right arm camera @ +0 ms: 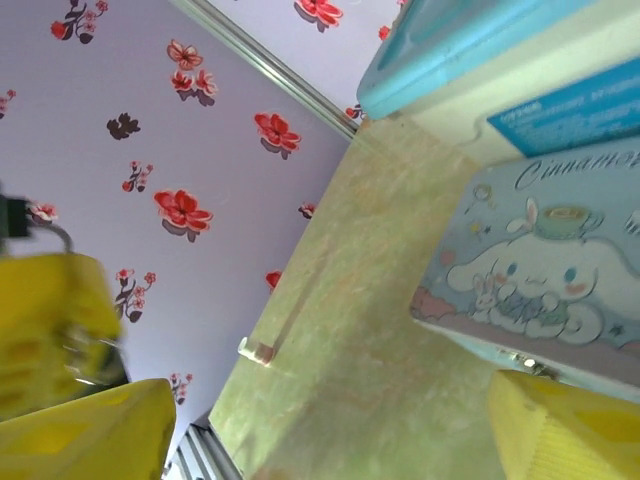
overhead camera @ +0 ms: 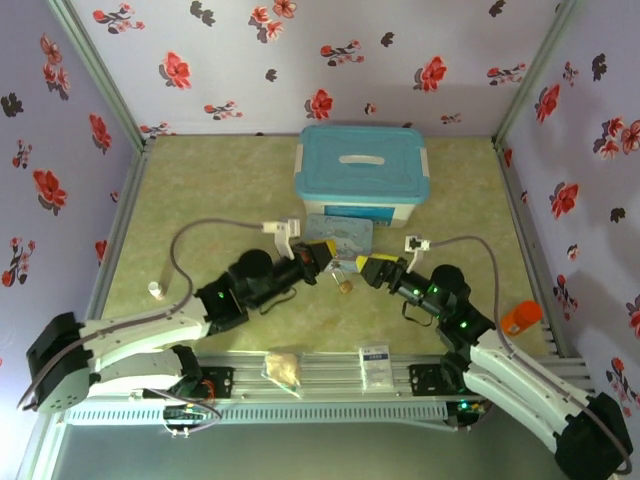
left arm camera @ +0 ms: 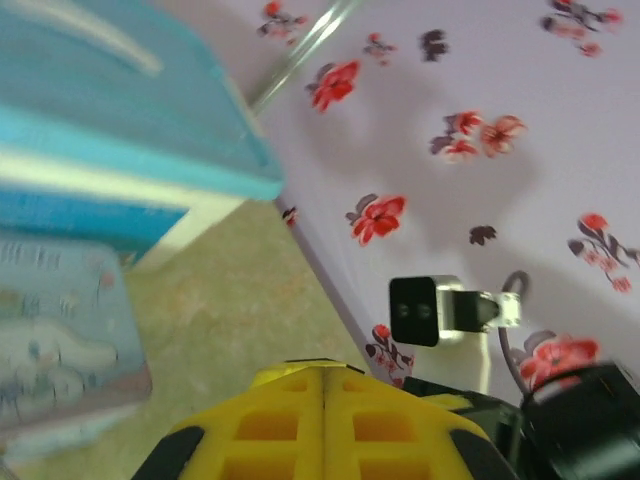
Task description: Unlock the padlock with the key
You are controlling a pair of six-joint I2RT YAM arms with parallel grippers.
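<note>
1. Between the tips of the two tools, on the mottled green surface [overhead camera: 200, 200], lies the padlock [overhead camera: 344, 287]. It is a tiny brass-gold piece just in front of the cartoon tin [overhead camera: 340, 233], and in the top view it looks apart from both tools.
2. The left tool [overhead camera: 325, 255] reaches in from the left and points toward the middle. In its wrist view its yellow fingers [left arm camera: 270, 425] are pressed together with only a thin seam between them. I cannot tell whether anything is pinched in that seam.
3. The right tool [overhead camera: 370, 268] reaches in from the right and faces the left one, with the two tips near each other. In its wrist view its fingers [right arm camera: 85, 430] stand wide apart, with bare surface between them.
4. The tin lies flat, touching the front of a white box with a blue lid [overhead camera: 362, 178]. The right wrist view shows a pale cartoon figure printed on the tin's top.
5. An orange object [overhead camera: 520, 317] sits at the right edge of the surface, and a small white piece [overhead camera: 155, 290] lies well to the left.
6. Two small packets [overhead camera: 283, 368] rest on the rail [overhead camera: 330, 382] by the arm bases.
</note>
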